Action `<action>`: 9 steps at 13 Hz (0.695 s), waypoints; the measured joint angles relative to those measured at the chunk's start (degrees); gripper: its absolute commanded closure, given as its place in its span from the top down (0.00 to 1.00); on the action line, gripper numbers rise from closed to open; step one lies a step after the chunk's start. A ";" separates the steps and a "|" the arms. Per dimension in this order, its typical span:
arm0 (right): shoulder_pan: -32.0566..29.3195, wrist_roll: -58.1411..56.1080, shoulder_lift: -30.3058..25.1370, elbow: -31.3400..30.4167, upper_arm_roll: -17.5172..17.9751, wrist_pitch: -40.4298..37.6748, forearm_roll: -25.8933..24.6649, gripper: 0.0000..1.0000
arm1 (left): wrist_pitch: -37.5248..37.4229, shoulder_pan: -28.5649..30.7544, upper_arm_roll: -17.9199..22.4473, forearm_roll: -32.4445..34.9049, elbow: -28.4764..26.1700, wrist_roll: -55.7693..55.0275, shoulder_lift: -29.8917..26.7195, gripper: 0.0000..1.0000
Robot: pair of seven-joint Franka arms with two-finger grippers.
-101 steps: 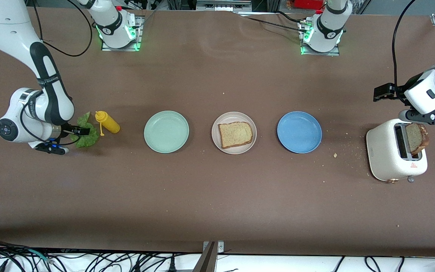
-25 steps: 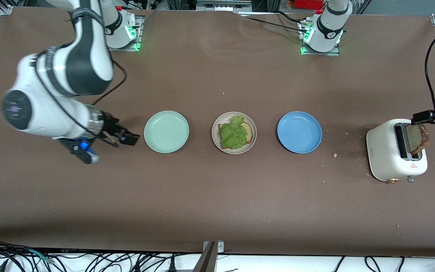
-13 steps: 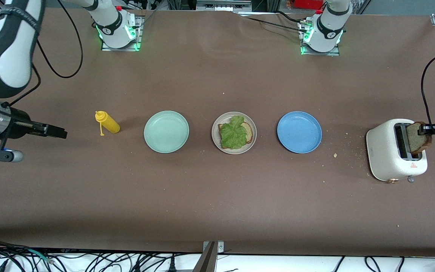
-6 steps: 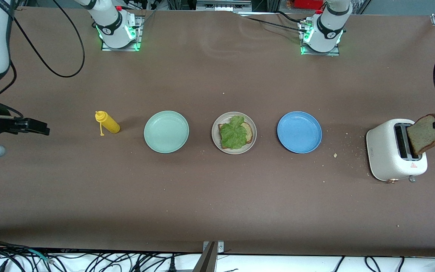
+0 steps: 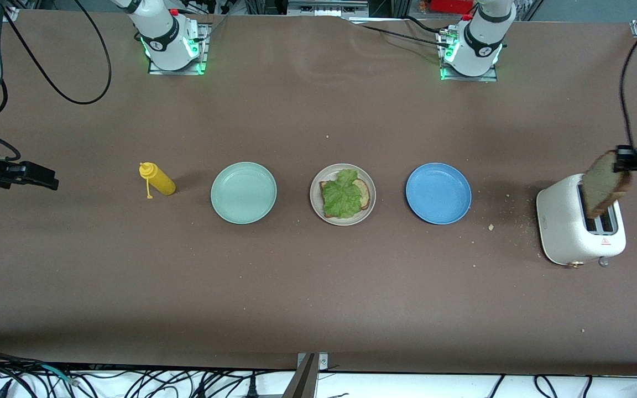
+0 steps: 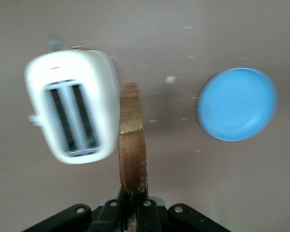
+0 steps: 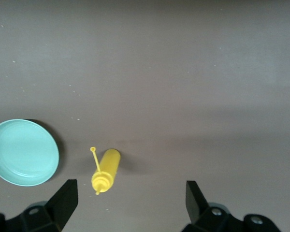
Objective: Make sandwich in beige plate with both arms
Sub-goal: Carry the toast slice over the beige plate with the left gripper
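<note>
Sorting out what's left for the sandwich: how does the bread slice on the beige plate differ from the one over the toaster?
The slice on the beige plate lies flat; the slice in the air hangs on edge over the toaster. The plate slice is mostly covered by lettuce; the lifted slice is bare. The plate slice is free; the lifted one is pinched by the left end effector. Both are brown-crusted bread.

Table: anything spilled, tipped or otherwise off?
Crumbs lie scattered on the table between the blue plate and the toaster. The yellow squeeze bottle stands upright beside the mint-green plate, cap hanging open.
</note>
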 measured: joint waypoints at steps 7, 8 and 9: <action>-5.10 6.10 -0.09 -0.92 7.78 1.37 -0.48 0.99 | 4.10 -8.98 -2.92 -28.52 -2.41 -3.30 11.48 0.00; -5.10 6.14 -0.04 -1.09 7.86 1.40 -0.50 0.99 | 6.63 -11.02 -2.93 -31.77 -2.43 -3.28 14.37 0.00; -5.10 6.23 -0.02 -1.23 7.90 1.46 -0.51 0.99 | 8.61 -12.85 -2.97 -34.97 -2.42 -3.05 17.24 0.00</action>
